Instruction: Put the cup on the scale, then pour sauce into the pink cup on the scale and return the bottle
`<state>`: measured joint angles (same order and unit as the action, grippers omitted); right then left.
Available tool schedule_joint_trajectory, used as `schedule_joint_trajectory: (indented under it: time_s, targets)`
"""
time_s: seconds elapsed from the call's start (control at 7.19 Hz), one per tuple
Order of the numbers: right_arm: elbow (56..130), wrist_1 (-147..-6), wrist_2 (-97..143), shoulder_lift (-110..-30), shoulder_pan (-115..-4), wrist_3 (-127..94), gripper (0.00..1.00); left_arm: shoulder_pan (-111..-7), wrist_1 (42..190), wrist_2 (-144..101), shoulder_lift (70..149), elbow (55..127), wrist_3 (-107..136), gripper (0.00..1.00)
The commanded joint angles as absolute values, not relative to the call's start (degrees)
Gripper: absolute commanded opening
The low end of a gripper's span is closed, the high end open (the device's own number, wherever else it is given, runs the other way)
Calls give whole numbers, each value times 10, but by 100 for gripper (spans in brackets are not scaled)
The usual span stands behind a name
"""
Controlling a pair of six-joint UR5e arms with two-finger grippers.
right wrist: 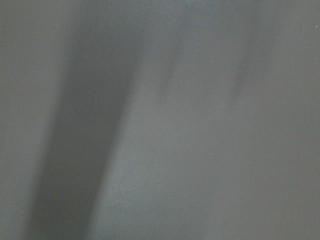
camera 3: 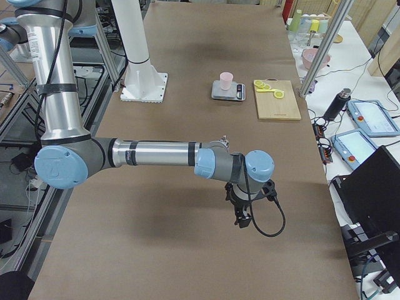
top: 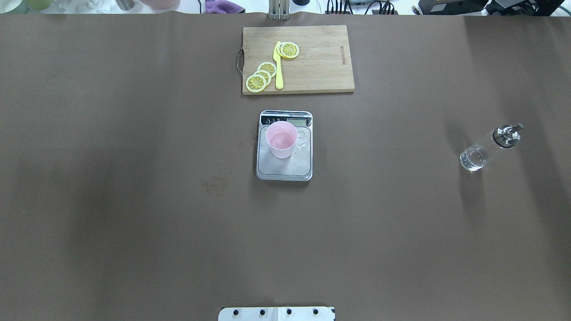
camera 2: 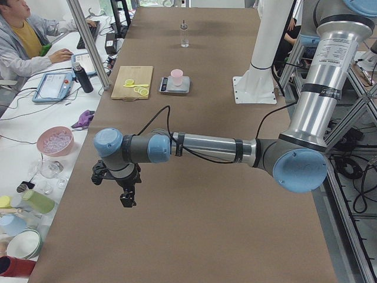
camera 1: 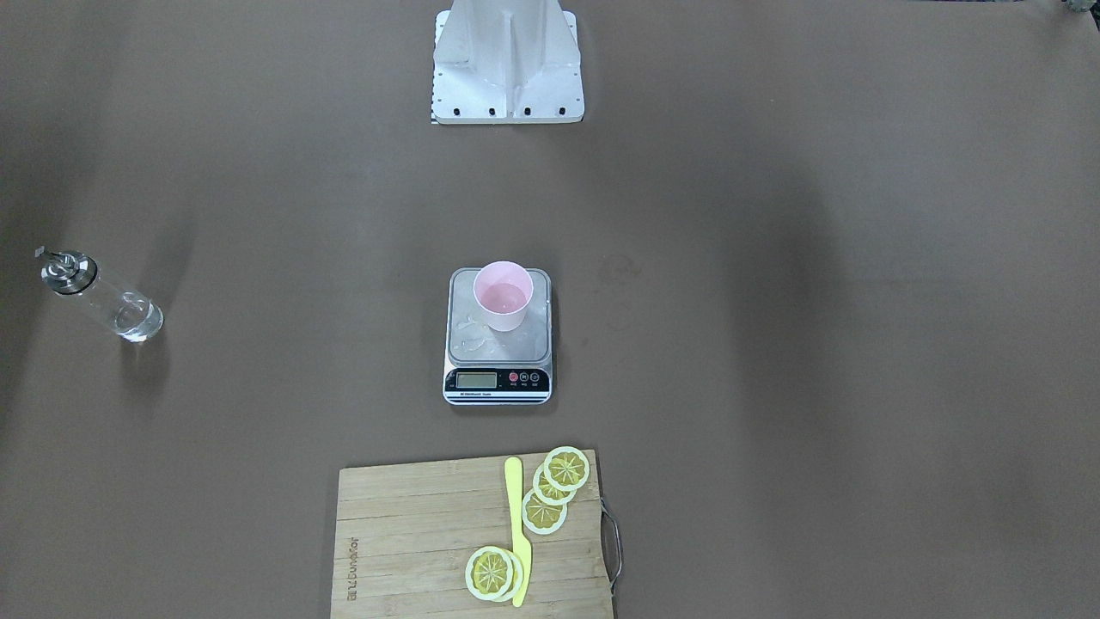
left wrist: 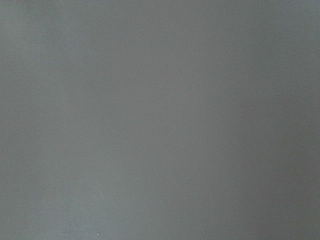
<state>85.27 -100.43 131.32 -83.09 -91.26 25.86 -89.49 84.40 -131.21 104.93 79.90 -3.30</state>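
Overhead exterior shows the cup (top: 281, 139) upright on the scale (top: 285, 168) for weighing and the bottle (top: 488, 149) standing well apart at three o'clock on the bench (top: 134, 200), apparently returned, while I cannot tell how far the left pincer (camera 2: 126, 199) or right pincer (camera 3: 241, 219) is open.

Left jaws: seen only in the exterior left view, small and dark below the left arm (camera 2: 206, 147); their gap cannot be told.
Right jaws: seen only in the exterior right view, below the right arm (camera 3: 156, 153); gap likewise unclear.
Left wrist view: even grey blur, nothing made out.
Right wrist view: grey blur with darker bands, nothing made out.
Scale display (camera 1: 476, 380): well apart from both jaws; digits too small to read.
Cup (camera 1: 503, 297): well apart from both jaws; fill level unclear.
Cutting board (camera 1: 412, 533): well apart from both jaws; cut off by the front-facing view's bottom edge.
Base plate (top: 276, 313): cut off by the overhead view's lower edge.
Operator (camera 2: 20, 38): well apart from the left jaws; cut off at the view's left edge.
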Motion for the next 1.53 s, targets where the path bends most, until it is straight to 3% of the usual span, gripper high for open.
schedule_joint_trajectory:
  time_s: [0.0, 0.42, 1.39]
  targets:
    - [853, -1013, 1317, -828, -913, 258, 100, -882, 877, -1315, 1032, 803, -32, 98]
    - [868, -1017, 1320, -828, -915, 253, 100, -881, 923, -1310, 975, 857, -31, 98]
    - [874, -1026, 1342, -836, -918, 250, 100, -881, 926, -1315, 976, 866, -32, 98]
